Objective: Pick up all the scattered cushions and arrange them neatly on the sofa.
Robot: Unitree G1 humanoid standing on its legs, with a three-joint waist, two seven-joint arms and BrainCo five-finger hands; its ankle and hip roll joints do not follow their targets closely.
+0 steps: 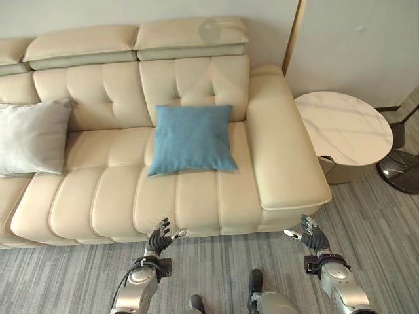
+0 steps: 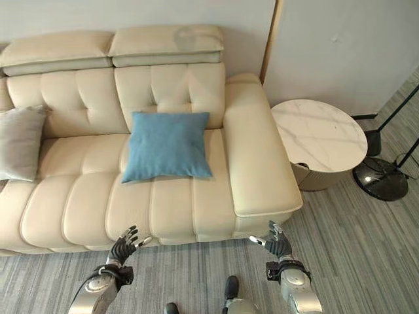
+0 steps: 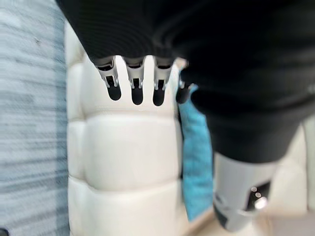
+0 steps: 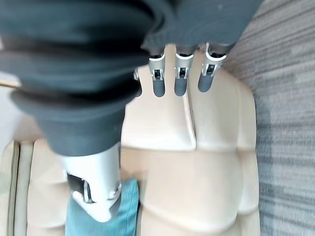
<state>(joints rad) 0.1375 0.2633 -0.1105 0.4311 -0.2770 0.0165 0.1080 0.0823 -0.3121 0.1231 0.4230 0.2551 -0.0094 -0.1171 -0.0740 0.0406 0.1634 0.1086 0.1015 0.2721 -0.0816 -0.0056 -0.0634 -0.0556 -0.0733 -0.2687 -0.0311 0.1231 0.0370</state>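
Observation:
A blue cushion [image 1: 192, 138] leans against the backrest of the cream sofa [image 1: 118, 196], on its right-hand seat. A grey cushion [image 1: 31, 137] rests against the backrest at the sofa's left. Low in front of the sofa's front edge, my left hand [image 1: 159, 238] is open with fingers relaxed and holds nothing. My right hand [image 1: 309, 233] is open and holds nothing too, just below the front of the right armrest. The blue cushion [image 3: 197, 162] and the sofa show past the fingers [image 3: 137, 88] in the left wrist view. The right wrist view has the blue cushion [image 4: 123, 211] beside the thumb.
A round white marble side table [image 1: 340, 127] stands right of the sofa's armrest. A black floor lamp base [image 2: 381, 178] sits further right. Grey striped carpet [image 1: 216, 268] lies in front of the sofa.

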